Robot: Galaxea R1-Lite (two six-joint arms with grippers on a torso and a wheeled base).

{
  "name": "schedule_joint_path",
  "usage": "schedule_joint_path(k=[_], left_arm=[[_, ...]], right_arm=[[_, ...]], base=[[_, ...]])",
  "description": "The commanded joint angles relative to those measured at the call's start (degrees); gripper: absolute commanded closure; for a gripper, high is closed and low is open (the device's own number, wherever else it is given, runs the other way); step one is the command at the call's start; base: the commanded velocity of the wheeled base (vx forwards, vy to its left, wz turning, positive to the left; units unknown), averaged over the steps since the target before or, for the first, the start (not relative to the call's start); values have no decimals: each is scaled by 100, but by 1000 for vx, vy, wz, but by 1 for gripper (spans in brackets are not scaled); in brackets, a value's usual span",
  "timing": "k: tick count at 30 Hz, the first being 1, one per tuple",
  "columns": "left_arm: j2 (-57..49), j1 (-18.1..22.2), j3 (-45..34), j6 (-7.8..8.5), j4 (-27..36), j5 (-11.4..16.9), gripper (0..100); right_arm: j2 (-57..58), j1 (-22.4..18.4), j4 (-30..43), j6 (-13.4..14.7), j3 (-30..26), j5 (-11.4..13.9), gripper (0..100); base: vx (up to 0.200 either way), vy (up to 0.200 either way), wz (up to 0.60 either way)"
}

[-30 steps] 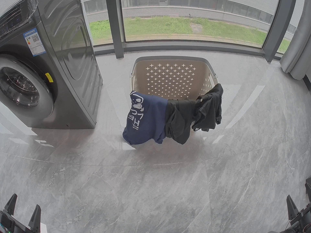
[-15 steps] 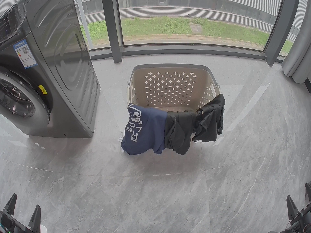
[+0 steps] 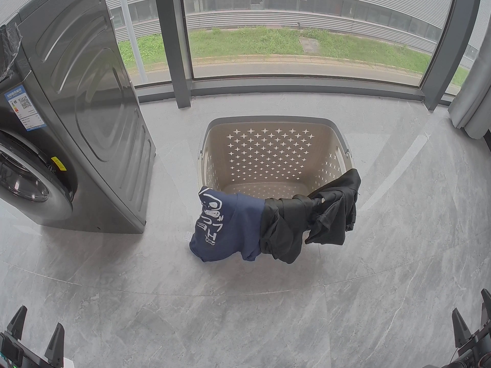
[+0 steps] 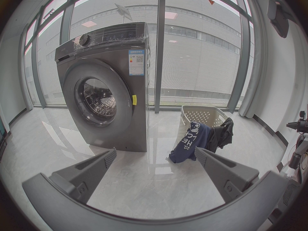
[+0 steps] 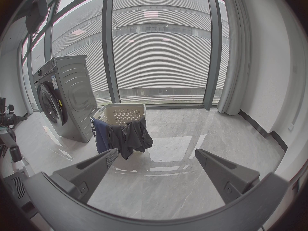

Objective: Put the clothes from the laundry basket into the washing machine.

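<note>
This is a home-style laundry corner, where a grey washing machine [image 3: 76,103] stands at the left on a glossy stone-tiled floor [image 3: 204,307], a laundry basket [image 3: 271,149] to its right, with floor-to-ceiling windows [image 3: 307,26] at the far side and a curtain [image 3: 473,103] at the right.

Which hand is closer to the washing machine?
Left. The left hand is in front of the washing machine; the right hand is on the opposite side, past the basket.

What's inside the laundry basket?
Inside the laundry basket, the far wall and floor look bare. A navy shirt and black clothes hang over its near rim, hiding the inside of that wall.
</note>
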State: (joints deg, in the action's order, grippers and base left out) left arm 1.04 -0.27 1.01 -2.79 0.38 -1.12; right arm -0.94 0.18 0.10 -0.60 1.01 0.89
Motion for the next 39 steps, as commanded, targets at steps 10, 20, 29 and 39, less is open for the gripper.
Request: schedule_joint_path(k=[10,20,29,39], left_arm=[[-51,0,-84,-2,-3,-11,0],[-51,0,-84,-2,-3,-2,0],[-51,0,-84,-2,6,-11,0],[-51,0,-84,-2,-3,-2,0]], right_arm=[[94,-1,-1,-2,-92,-1,0],[94,-1,-1,-2,-92,-1,0],[94,-1,-1,-2,-92,-1,0],[94,-1,-1,-2,-92,-1,0]], base=[[0,-100,0],[60,0,0],[200,0,0],[200,0,0]])
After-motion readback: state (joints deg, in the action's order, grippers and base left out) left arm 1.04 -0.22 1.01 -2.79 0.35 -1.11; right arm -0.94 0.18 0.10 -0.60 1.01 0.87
